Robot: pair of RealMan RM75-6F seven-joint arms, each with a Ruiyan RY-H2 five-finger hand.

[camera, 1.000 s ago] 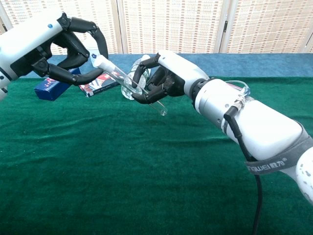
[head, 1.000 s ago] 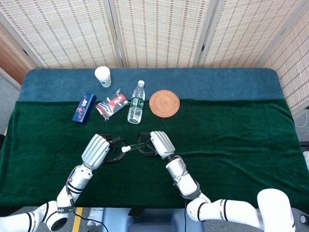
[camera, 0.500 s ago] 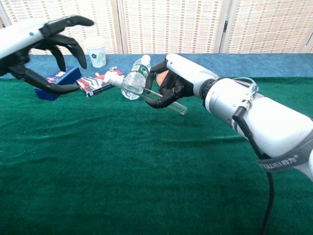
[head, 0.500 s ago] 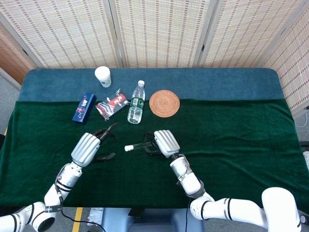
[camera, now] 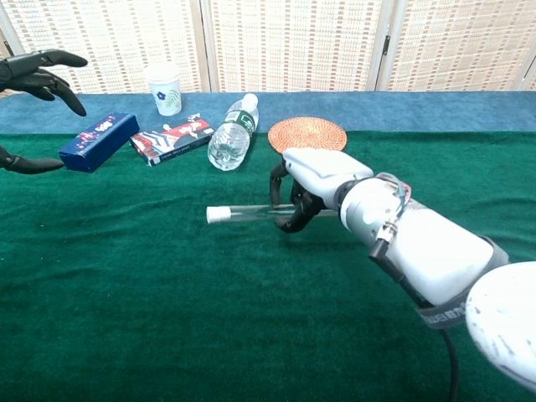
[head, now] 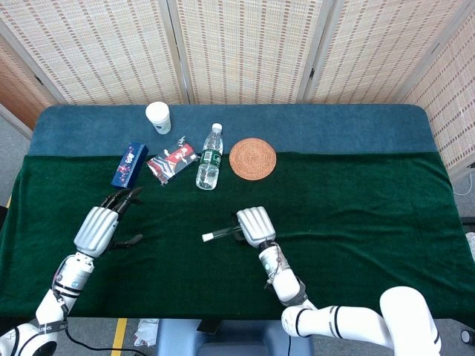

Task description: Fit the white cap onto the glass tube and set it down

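The glass tube [camera: 251, 212] lies level just above the green cloth, with the white cap [camera: 217, 214] fitted on its left end. My right hand [camera: 306, 186] grips the tube's right half, fingers curled around it. In the head view the tube [head: 223, 235] and its cap [head: 207, 237] stick out left of the right hand [head: 254, 225]. Whether the tube touches the cloth I cannot tell. My left hand [head: 104, 224] is far off to the left, fingers spread and holding nothing; the chest view shows only its fingers [camera: 38, 69] at the left edge.
Along the back stand a paper cup [head: 158, 117], a blue box [head: 128, 165], a red packet [head: 171, 159], a lying water bottle [head: 210, 157] and a woven coaster [head: 252, 158]. The green cloth [head: 356, 215] covers the table.
The left hand let go of the capped end and drew back far to the left, opening. The right hand lowered the capped tube toward the cloth, turning it level.
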